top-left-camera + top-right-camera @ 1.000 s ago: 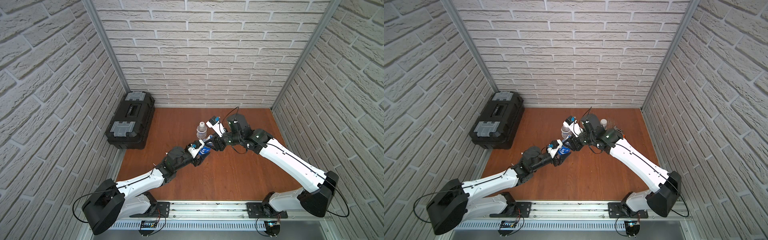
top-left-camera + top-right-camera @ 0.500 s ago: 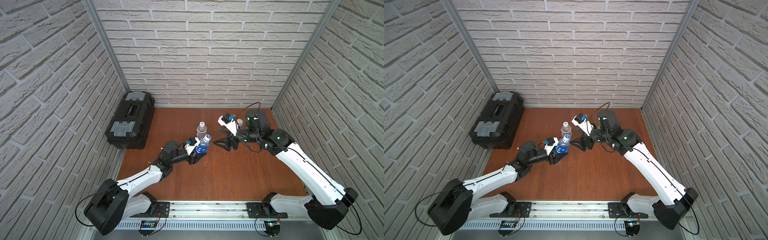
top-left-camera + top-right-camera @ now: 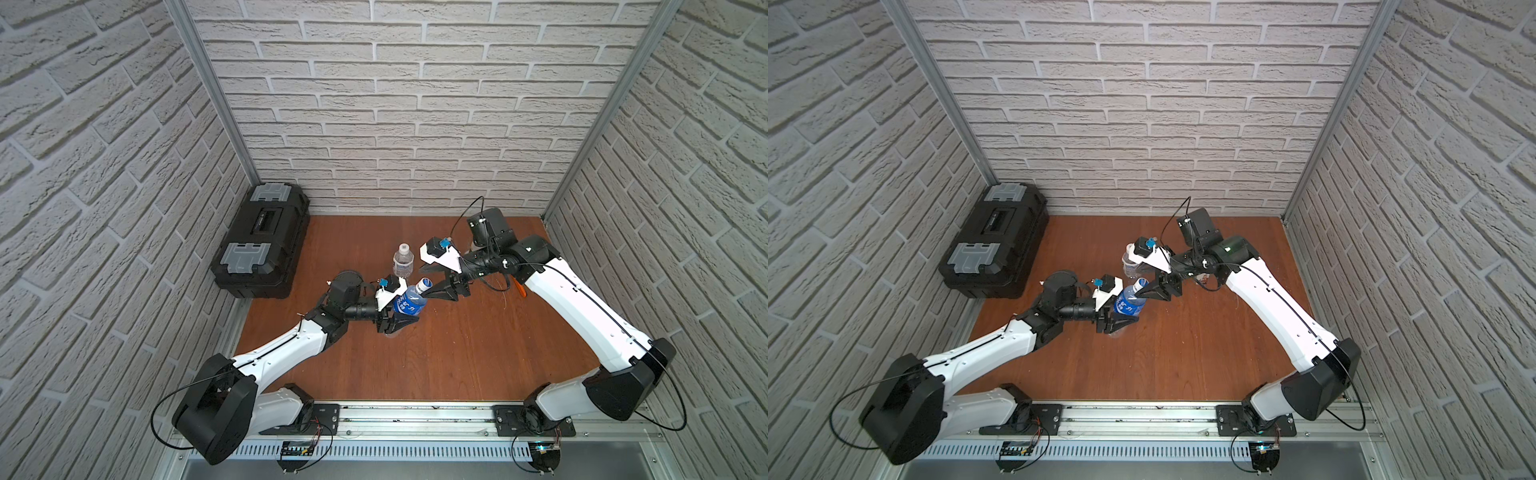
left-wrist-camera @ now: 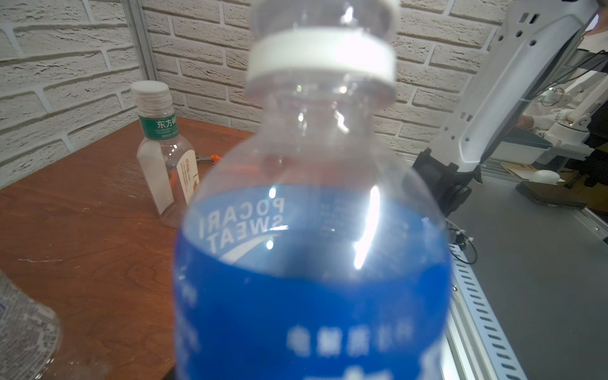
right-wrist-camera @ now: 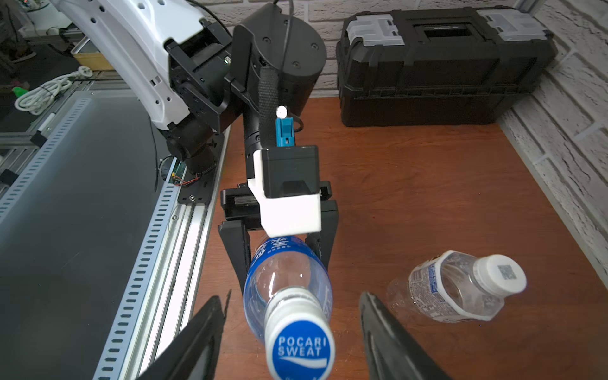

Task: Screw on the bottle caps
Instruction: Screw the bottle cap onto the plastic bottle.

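Your left gripper (image 3: 399, 324) is clamped on the label band of the blue-labelled bottle (image 3: 409, 305), which tilts neck-first toward your right gripper (image 5: 291, 299). That one's jaws stand apart on either side of the blue cap (image 5: 300, 348), touching neither side. The cap sits on the neck; how far it is threaded, cannot tell. The bottle looks empty, so likely light, thin-walled and slick. Take the cap squarely by its side wall; over-torque may dent or twist the body.

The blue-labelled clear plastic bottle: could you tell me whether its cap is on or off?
On: the round blue cap sits on the neck of the blue-labelled bottle, between the right gripper's open jaws; tightness cannot tell.
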